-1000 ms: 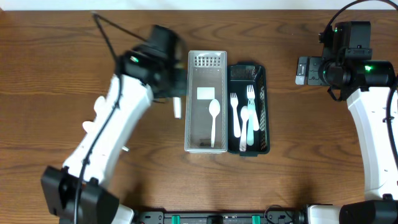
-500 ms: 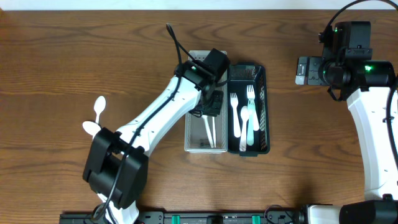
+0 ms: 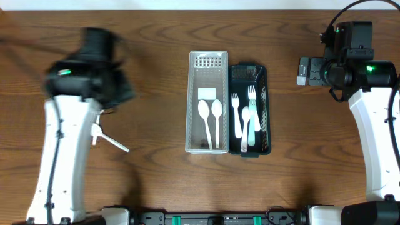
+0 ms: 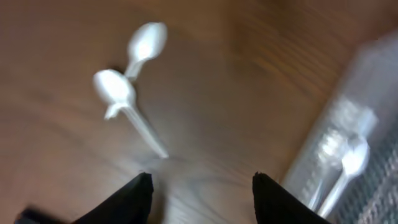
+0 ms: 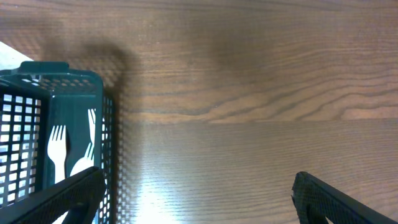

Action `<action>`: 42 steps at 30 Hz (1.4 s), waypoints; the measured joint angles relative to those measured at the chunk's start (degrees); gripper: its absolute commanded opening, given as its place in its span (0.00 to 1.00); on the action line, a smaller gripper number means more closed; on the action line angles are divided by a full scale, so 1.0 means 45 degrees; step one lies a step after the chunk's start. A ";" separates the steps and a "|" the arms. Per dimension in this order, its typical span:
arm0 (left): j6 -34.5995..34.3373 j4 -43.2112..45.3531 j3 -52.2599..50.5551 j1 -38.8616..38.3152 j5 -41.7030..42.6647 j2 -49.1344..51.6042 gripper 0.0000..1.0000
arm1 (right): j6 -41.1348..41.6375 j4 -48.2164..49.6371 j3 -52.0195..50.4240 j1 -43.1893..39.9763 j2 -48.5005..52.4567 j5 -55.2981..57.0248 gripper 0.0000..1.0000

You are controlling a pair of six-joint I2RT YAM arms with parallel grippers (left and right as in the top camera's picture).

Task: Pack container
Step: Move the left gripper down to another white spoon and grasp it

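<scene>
overhead, two spoons (image 3: pixel 210 122) in white tray (image 3: pixel 193 103), forks (image 3: pixel 245 119) in green basket (image 3: pixel 265 106)

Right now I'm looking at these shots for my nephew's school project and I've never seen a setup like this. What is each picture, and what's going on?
Two robot arms sit at a wooden table. The overhead picture looks straight down; the other two come from cameras on each wrist.

In the middle stand a white tray holding two white spoons, and beside it a dark green basket holding white forks.

The left pincer is open and holds nothing; below it two more loose spoons lie on the wood, blurred by motion.

The right pincer is also open and empty, over bare wood beside the basket.
</scene>
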 measured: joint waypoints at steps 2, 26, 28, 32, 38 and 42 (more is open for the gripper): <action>-0.0141 0.0039 -0.0287 0.1069 0.0170 -0.0005 0.56 | 0.0000 0.0000 0.0000 0.0000 0.0000 -0.0005 0.99; -0.1234 0.6572 -0.8315 0.3949 0.2288 0.0937 0.64 | 0.0000 -0.0121 -0.0015 0.0000 0.0000 -0.0015 0.99; -0.1248 0.6873 -0.8315 0.4143 0.2288 0.1282 0.65 | 0.0000 -0.0121 -0.0015 0.0000 0.0000 -0.0015 0.99; -0.1277 0.7378 -0.8315 0.4279 0.2288 0.2050 0.65 | -0.0005 -0.0121 -0.0015 0.0000 0.0000 -0.0015 0.99; -0.1277 0.7946 -0.8315 0.4279 0.2297 0.3288 0.66 | -0.0049 -0.0136 -0.0015 0.0000 0.0000 -0.0015 0.99; -0.1287 0.8145 -0.8262 0.4274 0.2225 0.3512 0.66 | -0.0049 -0.0160 -0.0015 0.0000 0.0000 -0.0015 0.99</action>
